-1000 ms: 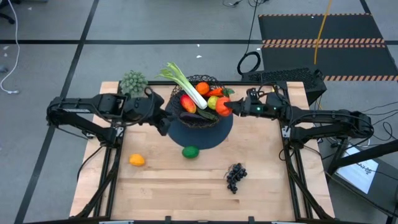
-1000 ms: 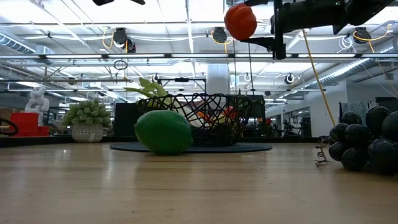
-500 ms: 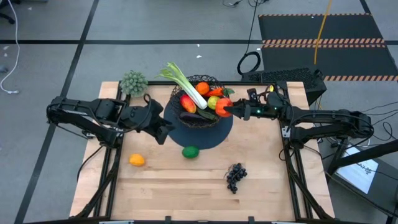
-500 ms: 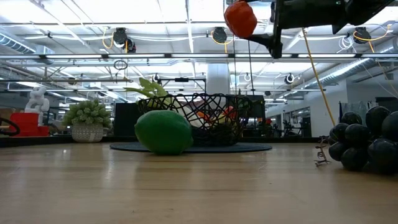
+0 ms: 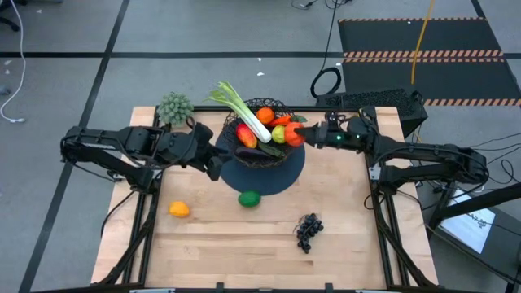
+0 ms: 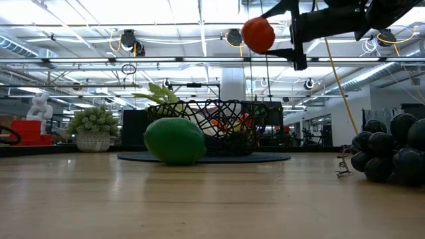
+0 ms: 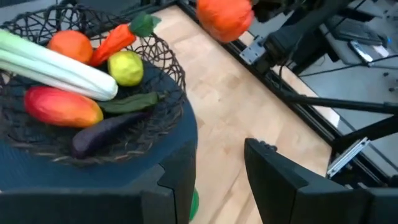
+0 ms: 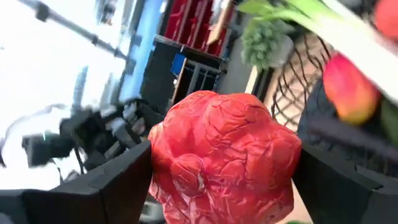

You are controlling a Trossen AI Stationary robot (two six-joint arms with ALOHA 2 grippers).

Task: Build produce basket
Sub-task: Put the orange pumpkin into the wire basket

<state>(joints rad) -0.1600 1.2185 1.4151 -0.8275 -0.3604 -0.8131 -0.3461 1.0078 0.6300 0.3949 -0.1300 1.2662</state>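
Note:
The black wire basket (image 5: 262,134) stands on a flat dark round mat (image 5: 269,172) at the table's far middle. It holds a leek (image 5: 244,112), an orange, a carrot, a lemon, a mango and dark long pieces. My right gripper (image 5: 299,136) is shut on a red tomato (image 5: 293,136) above the basket's right rim; the tomato also shows in the low view (image 6: 258,35). My left gripper (image 5: 216,159) is open and empty, just left of the mat. A lime (image 5: 250,198), a small orange fruit (image 5: 179,209) and dark grapes (image 5: 308,230) lie on the table. My right gripper pinches the tomato's two opposite sides (image 8: 163,163) between its two fingers (image 8: 118,183). The fingers come level from the table's right side. The tomato is lifted clear, high above the basket's right rim (image 6: 255,109).
A fuzzy grey-green clump (image 5: 175,107) stands at the table's far left corner. The lime lies just in front of the mat in the low view (image 6: 174,140). The grapes (image 6: 388,149) lie at the near right. Bare wood shows at the table's near side (image 5: 244,252).
My right gripper has come down a little with the tomato, still shut on it above the basket's right rim. My left gripper has swung slightly toward the near edge and back beside the mat, staying open.

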